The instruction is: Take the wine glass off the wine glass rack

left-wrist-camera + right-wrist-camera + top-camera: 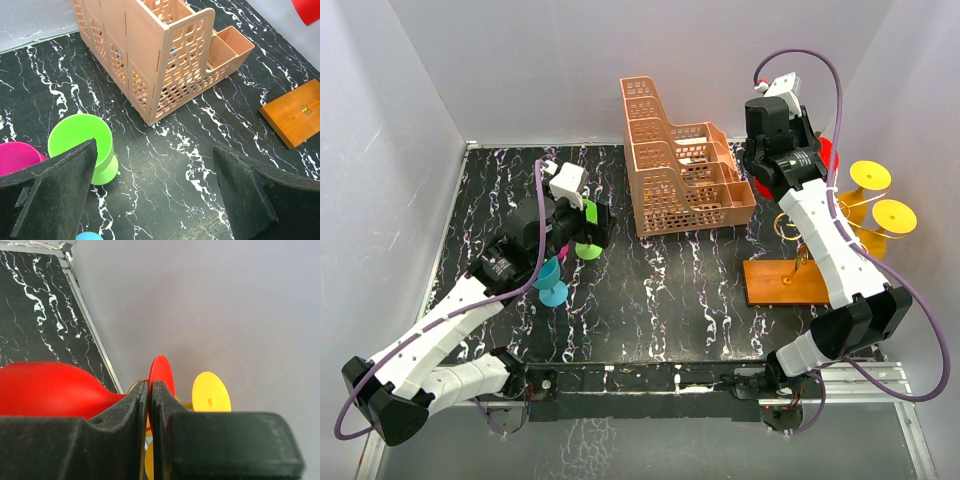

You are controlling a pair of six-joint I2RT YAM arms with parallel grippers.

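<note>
The wine glass rack has an orange-brown base board [782, 282] and a thin gold wire stem [798, 242] at the right of the table. A red wine glass [827, 152] hangs on its side at the rack's far end. In the right wrist view its bowl [45, 390] lies to the left and its round foot [162, 370] stands up between the pads. My right gripper [150, 390] is shut on that foot. Two yellow wine glasses [870, 178] hang beside it. My left gripper [155, 190] is open over the table on the left, with nothing between its fingers.
A peach lattice basket [680, 170] stands at the back middle. Green [82, 142], pink [15, 157] and blue [90, 236] glasses stand by the left gripper. The right wall [225, 300] rises close behind the rack, and a metal table edge [90, 325] runs below it.
</note>
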